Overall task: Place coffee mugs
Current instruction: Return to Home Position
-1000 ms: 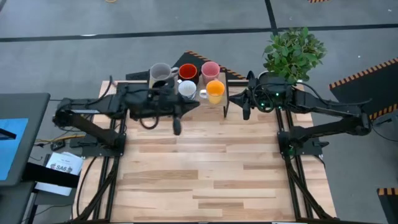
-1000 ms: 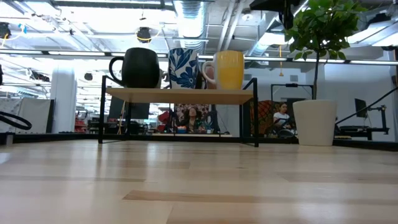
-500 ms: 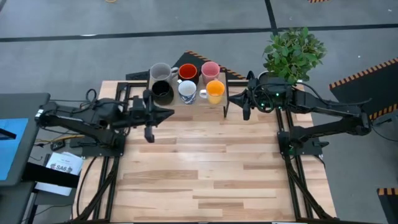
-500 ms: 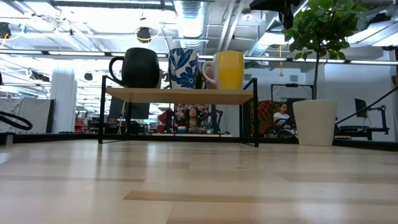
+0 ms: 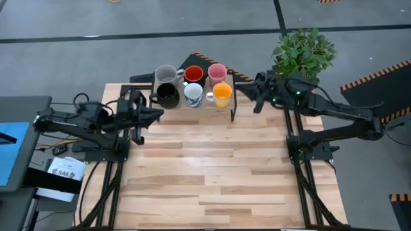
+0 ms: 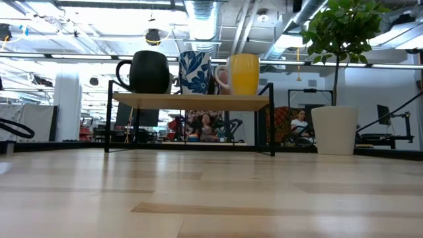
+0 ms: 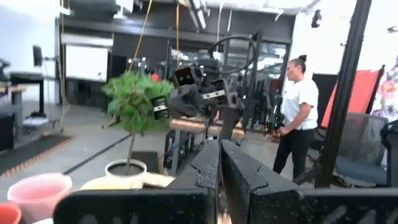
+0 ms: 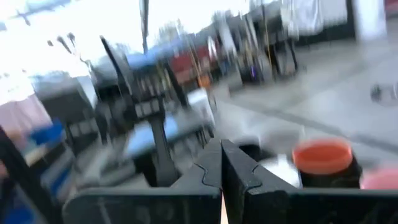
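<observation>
Six coffee mugs stand upright on a small rack shelf (image 6: pixel 192 101) at the table's far edge. The far row holds grey (image 5: pixel 166 72), red-orange (image 5: pixel 194 73) and pink (image 5: pixel 217 70). The near row holds black (image 5: pixel 168 95), white with a blue pattern (image 5: pixel 193 94) and yellow-orange (image 5: pixel 222 94). My left gripper (image 5: pixel 157 114) is shut and empty, left of the rack and pointing toward it; its fingers (image 7: pixel 205 163) meet in the left wrist view. My right gripper (image 5: pixel 247 95) is shut and empty, just right of the rack; its fingers (image 8: pixel 208 167) are closed too.
A white pot with a green plant (image 5: pixel 303 52) stands at the far right corner, behind my right arm. The rack's black frame (image 5: pixel 232 109) rises between my right gripper and the mugs. Bare wood (image 5: pixel 212 173) stretches toward the near edge. People (image 7: pixel 298 130) are in the room beyond.
My left gripper has drawn back from over the rack's left end toward the table's left edge, staying shut and empty. My right gripper has risen a little beside the rack. The mugs have not moved.
</observation>
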